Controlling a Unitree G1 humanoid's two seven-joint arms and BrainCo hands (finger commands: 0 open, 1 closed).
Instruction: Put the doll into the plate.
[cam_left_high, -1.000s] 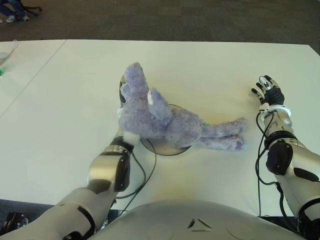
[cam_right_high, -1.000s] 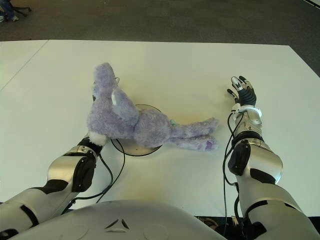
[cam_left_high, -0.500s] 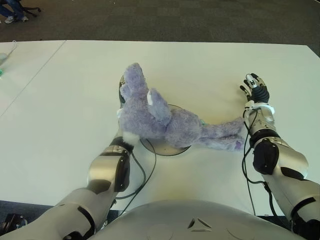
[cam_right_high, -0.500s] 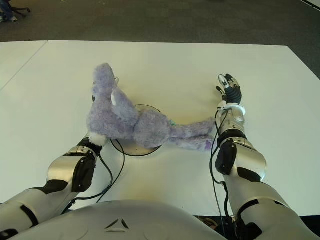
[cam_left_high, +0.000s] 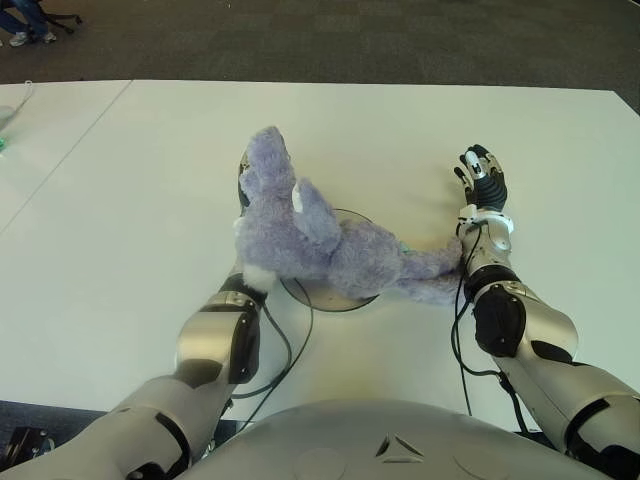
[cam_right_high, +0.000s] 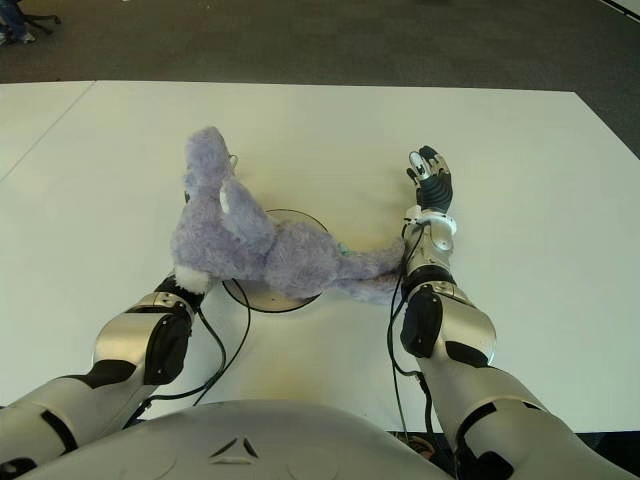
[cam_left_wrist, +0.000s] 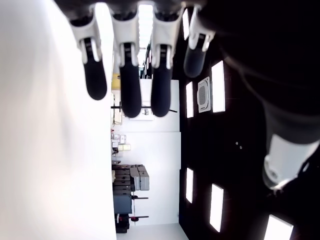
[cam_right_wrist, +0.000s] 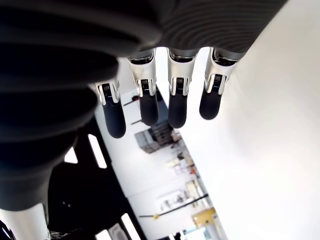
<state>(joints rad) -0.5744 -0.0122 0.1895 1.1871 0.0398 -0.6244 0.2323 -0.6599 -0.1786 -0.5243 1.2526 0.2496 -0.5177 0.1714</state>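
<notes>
from the left eye, a broad white table (cam_left_high: 120, 250) fills most of what's in front of the robot, with dark carpet (cam_left_high: 330, 40) beyond its far edge and a second white surface (cam_left_high: 30, 150) butted along the left side, a thin seam between them. the purple doll (cam_left_high: 320, 235) lies across the plate (cam_left_high: 335, 298), body over the dish and head raised toward the far left, legs trailing off the rim to the right onto the bare table. the left hand (cam_left_high: 243, 185) is mostly hidden behind the doll's head, so from here i cannot tell what it touches. the right hand (cam_left_high: 483, 182) shows just right of the doll's legs, fingers straight and pointing away, the forearm close against the legs. from the right eye it's the same layout: the right hand (cam_right_high: 430, 180) holds nothing, and there is wide open table to its right and beyond it, all the way to the far edge; the table's right edge meets the carpet well clear of everything. a person's feet and a chair base sit at the far left corner of the room (cam_left_high: 25, 22). in the left wrist view the fingers (cam_left_wrist: 130, 75) hang straight and a little apart, nothing between them, the thumb (cam_left_wrist: 290, 150) off to one side, with ceiling lights and shelving behind. in the right wrist view the fingers (cam_right_wrist: 177, 100) are likewise straight and slightly parted, empty, over white table.
</notes>
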